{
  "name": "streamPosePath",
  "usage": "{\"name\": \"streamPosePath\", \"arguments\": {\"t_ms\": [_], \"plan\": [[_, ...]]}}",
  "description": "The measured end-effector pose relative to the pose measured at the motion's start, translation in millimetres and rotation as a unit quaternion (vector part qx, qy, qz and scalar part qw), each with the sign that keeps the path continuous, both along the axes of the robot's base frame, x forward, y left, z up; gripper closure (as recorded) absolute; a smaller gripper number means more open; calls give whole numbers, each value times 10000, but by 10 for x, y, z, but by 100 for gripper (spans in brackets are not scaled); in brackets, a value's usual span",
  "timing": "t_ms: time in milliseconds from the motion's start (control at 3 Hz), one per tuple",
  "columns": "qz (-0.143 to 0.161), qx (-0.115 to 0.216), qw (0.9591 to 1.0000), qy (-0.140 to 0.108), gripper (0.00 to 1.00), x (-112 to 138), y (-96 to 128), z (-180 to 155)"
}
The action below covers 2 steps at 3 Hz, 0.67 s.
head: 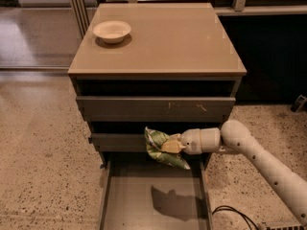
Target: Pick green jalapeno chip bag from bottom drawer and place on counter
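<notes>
The green jalapeno chip bag (160, 148), crinkled green foil with white patches, hangs in the air in front of the middle drawer, above the open bottom drawer (153, 200). My gripper (169, 146) is shut on the bag, reaching in from the right on a white arm (259, 159). The bag's shadow falls on the drawer's grey floor. The tan counter (172, 37) tops the cabinet, well above the bag.
A white bowl (112, 31) stands at the counter's back left. The two upper drawers (156, 108) are pulled out slightly. Speckled terrazzo floor (43, 143) lies on both sides. A black cable (235, 213) lies at lower right.
</notes>
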<state>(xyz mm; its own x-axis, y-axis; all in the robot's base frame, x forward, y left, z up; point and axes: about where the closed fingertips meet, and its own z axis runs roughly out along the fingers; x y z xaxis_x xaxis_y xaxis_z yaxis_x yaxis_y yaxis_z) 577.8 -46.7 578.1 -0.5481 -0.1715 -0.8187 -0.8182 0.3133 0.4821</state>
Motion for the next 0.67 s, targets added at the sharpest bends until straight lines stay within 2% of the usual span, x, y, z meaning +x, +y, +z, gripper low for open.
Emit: {"name": "streamPosePath", "arguments": {"t_ms": [333, 667], "plan": [[-2, 1, 10000, 0, 100, 1, 1, 0], [119, 175, 9998, 49, 100, -118, 93, 128]]}}
